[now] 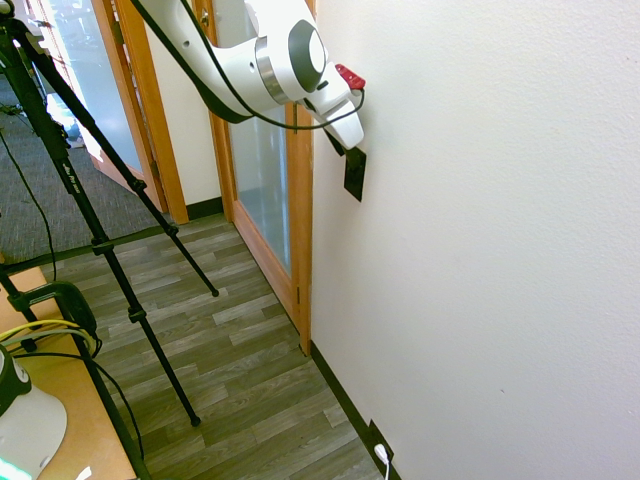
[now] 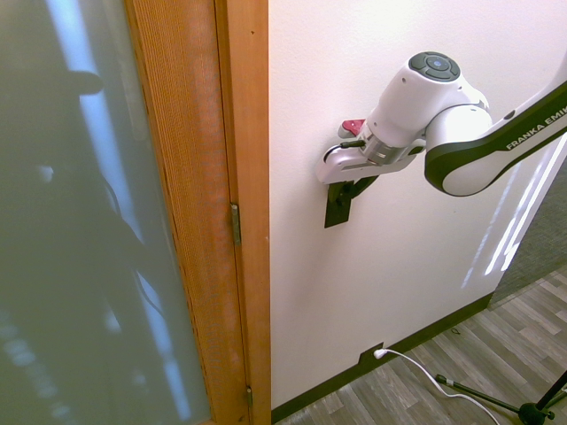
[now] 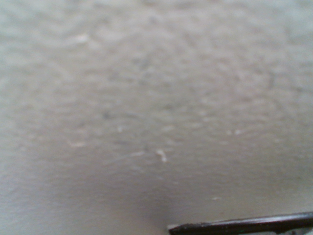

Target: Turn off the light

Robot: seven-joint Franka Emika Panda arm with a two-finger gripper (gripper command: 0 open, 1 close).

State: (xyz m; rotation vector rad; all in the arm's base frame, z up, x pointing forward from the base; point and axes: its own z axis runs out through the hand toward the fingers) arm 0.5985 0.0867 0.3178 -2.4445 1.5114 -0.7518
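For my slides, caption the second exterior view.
White robot arm's tool at a black rectangular switch plate on a white wall.

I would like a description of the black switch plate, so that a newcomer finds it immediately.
Find the wooden door frame, then look at the white wall beside it. The black switch plate is upright, right at the gripper. Unlike the black socket plate near the floor, it has no white plug.
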